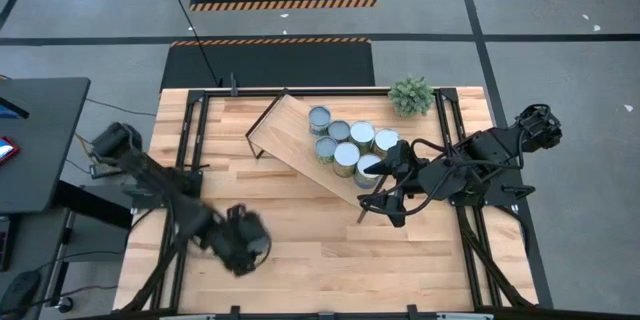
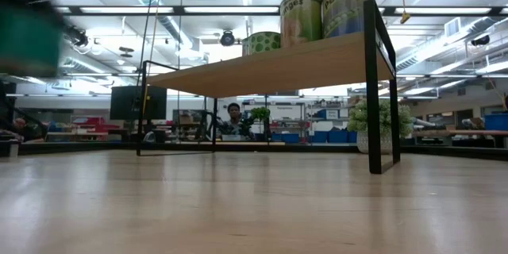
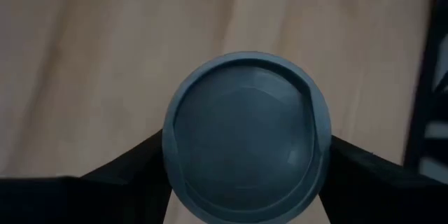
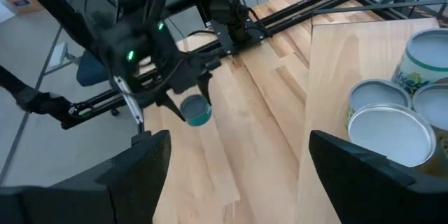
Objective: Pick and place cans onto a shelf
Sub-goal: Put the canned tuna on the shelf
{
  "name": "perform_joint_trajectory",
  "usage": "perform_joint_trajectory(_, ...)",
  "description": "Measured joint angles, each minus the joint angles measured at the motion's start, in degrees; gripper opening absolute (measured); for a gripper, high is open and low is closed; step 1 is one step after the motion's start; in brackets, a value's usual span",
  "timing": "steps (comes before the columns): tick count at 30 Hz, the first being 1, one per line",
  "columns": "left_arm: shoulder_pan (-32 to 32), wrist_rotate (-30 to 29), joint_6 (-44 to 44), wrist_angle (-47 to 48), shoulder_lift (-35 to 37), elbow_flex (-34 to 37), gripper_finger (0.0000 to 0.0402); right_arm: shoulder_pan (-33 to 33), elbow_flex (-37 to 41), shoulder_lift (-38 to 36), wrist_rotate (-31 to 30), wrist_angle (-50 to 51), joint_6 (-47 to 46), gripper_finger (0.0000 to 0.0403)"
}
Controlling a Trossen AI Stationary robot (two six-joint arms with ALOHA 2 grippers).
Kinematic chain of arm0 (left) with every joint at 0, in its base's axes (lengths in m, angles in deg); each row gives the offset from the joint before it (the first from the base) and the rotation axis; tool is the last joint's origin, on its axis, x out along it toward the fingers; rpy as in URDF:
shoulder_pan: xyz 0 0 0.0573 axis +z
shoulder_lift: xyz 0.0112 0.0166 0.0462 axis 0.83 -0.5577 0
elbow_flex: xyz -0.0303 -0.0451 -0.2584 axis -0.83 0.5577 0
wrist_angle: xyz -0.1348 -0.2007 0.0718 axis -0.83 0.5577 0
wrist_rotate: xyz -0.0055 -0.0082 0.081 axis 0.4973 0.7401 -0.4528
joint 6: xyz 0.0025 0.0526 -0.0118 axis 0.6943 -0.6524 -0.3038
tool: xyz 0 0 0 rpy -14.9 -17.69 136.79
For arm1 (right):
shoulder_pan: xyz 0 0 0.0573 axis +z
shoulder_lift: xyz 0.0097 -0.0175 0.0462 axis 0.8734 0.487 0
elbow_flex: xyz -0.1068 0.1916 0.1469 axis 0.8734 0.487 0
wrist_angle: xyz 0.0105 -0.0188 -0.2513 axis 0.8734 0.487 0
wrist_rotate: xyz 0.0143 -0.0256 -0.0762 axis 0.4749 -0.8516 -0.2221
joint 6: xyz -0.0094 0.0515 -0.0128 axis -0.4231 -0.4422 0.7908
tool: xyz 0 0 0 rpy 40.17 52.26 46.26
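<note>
- Left gripper (image 1: 243, 241) hangs over the near-left part of the table (image 1: 300, 250); its fingers (image 3: 126, 171) are clamped on a can (image 3: 246, 136) with a blue-grey top, one finger on each side; the right wrist view shows that can (image 4: 197, 110) clear of the wood, with a teal side.
- Nothing else stands on the bare boards around it; the black frame rails run along the table's left edge.
- Right gripper (image 1: 385, 198) sits at the shelf's near-right end, beside the can cluster; its fingers (image 4: 143, 157) are apart, with nothing between them.
- Shelf (image 1: 300, 145) lies slantwise across the middle of the table, a light board on a thin black frame; in the low view its board (image 2: 278, 67) stands raised on black legs.
- Seven cans (image 1: 347, 143) stand bunched at its right half, touching or just beside one another; three tops are blue-grey, four white.
- Low view shows three of them over the board's edge; one label reads "Peas" (image 2: 346, 8); the other two are green, the middle one has large lettering, the word not clear enough to read.
- A small potted plant (image 1: 411, 95) stands at the far-right corner, beyond the cans.
- A person (image 2: 233, 117) shows in the room behind the table.
</note>
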Motion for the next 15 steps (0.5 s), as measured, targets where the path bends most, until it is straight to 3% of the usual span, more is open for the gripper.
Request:
perform_joint_trajectory(6, 14.10, 6.15, -12.50, 1.13, 6.85, -1.64, 0.0283, -1.67, 0.00, 0.00, 2.95, 0.47, 1.26, 0.0347)
perform_joint_trajectory(15, 33.48, 7.72, -30.48, 11.09, 6.11, -15.51, 0.0283, -3.78, 0.04, -1.22, 6.38, 7.32, 1.37, 0.0347)
